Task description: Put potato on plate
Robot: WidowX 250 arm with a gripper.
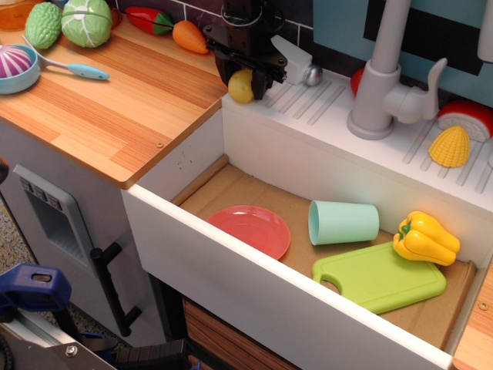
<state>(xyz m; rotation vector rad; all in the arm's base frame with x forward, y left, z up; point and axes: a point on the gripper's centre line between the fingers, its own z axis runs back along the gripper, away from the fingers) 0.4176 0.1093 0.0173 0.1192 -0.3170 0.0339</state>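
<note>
The dull yellow potato sits at the back left corner of the white sink rim, where it meets the wooden counter. My black gripper is down over it, with a finger close against each side of it. The potato still rests on the rim. The coral-red plate lies flat and bare on the sink floor at the front left, well below and in front of the gripper.
A mint cup lies on its side right of the plate. A green cutting board and a yellow bell pepper are further right. The grey faucet and corn piece stand on the drainboard. A carrot lies behind the gripper.
</note>
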